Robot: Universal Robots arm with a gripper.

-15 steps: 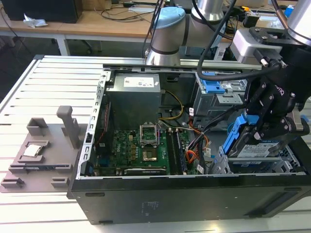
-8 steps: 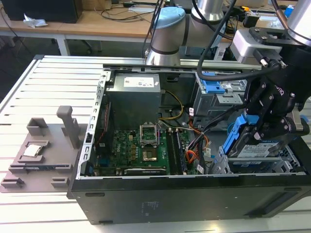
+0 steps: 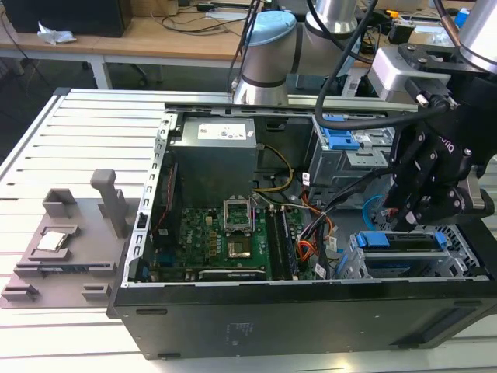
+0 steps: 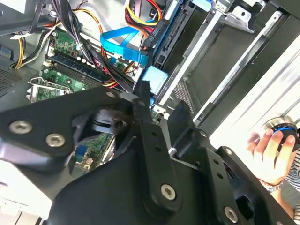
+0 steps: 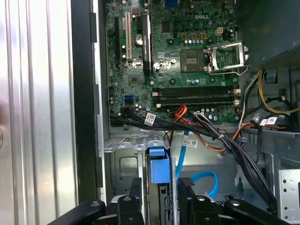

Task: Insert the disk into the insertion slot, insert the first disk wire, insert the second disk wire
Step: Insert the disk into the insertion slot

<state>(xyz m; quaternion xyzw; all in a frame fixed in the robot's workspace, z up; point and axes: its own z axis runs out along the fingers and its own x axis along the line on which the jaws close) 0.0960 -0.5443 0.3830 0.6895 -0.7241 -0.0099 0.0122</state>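
Note:
The disk (image 5: 158, 165), in its bright blue carrier, stands edge-on in the insertion slot (image 5: 123, 165), a silvery perforated cage at the front corner of the open computer case. My gripper (image 5: 160, 188) is closing on the disk, with a black finger close on each side of its edge. From outside, the gripper (image 3: 409, 221) hangs over the disk (image 3: 392, 240) in the slot (image 3: 356, 263). The second disk wire (image 5: 204, 173) loops loose beside the cage and shows as a light blue band (image 4: 123, 40). The first disk wire (image 5: 183, 112), orange and red, runs over the motherboard edge.
A grey cage with a blue clip (image 3: 342, 140) sits behind the slot. Black cable bundles (image 5: 234, 150) cross beside the cage. The motherboard (image 3: 225, 241) covers part of the case floor. A person's hand (image 4: 272, 150) rests outside the case. A grey fixture (image 3: 70, 241) lies on the slatted table.

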